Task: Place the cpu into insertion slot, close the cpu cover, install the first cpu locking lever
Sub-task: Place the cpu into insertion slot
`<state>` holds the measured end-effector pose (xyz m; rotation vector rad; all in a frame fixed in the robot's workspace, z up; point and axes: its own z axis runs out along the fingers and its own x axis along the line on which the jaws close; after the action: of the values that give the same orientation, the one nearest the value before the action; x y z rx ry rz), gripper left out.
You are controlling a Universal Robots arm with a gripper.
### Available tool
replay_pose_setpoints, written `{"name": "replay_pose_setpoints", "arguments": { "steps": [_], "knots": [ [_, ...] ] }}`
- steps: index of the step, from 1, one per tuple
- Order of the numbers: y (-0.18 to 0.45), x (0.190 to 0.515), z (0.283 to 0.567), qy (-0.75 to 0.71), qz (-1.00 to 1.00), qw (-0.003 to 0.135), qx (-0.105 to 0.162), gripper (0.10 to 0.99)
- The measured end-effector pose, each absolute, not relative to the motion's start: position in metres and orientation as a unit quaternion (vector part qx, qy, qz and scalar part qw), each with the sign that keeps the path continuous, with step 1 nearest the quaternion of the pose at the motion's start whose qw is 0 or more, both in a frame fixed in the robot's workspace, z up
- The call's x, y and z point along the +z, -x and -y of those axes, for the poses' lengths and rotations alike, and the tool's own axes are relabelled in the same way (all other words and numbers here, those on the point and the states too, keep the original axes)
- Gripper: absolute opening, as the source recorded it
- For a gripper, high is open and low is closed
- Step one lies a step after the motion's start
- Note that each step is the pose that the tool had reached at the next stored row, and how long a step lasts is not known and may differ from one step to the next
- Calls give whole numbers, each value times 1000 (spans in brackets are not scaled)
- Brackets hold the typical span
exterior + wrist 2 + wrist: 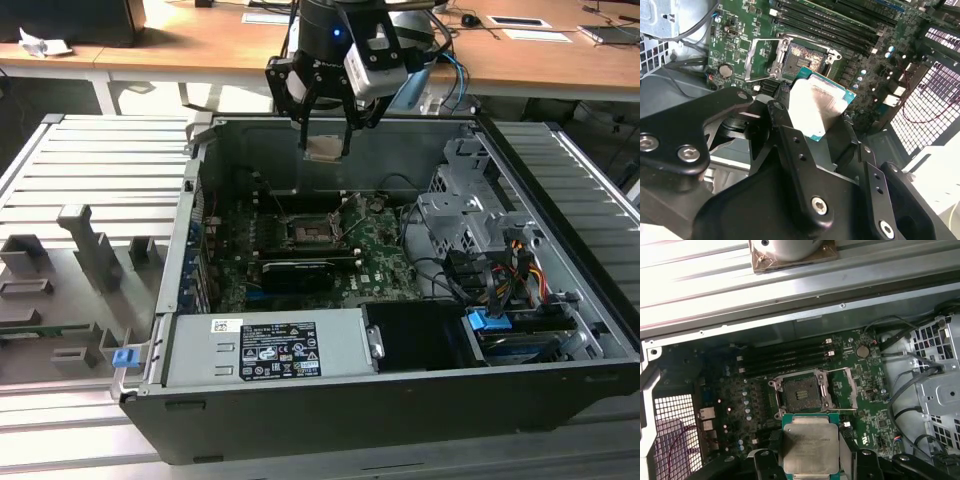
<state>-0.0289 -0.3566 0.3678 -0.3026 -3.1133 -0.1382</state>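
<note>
While high above the silver-rimmed insertion slot (312,232), black tool (326,146) tight around the flat tan-silver cpu (809,445).

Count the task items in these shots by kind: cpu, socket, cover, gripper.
cpu: 1, held in the gripper above the board
insertion slot: 1, empty
cpu cover: 1, swung open beside the slot
gripper: 1
Total: 4
</note>
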Motion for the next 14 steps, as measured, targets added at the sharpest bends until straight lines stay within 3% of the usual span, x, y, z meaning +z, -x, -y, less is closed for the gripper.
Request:
{"name": "replay_pose_setpoints", "arguments": {
  "steps": [14],
  "knots": [
    [29, 366, 357, 108, 993, 5, -44, 537]
  ]
}}
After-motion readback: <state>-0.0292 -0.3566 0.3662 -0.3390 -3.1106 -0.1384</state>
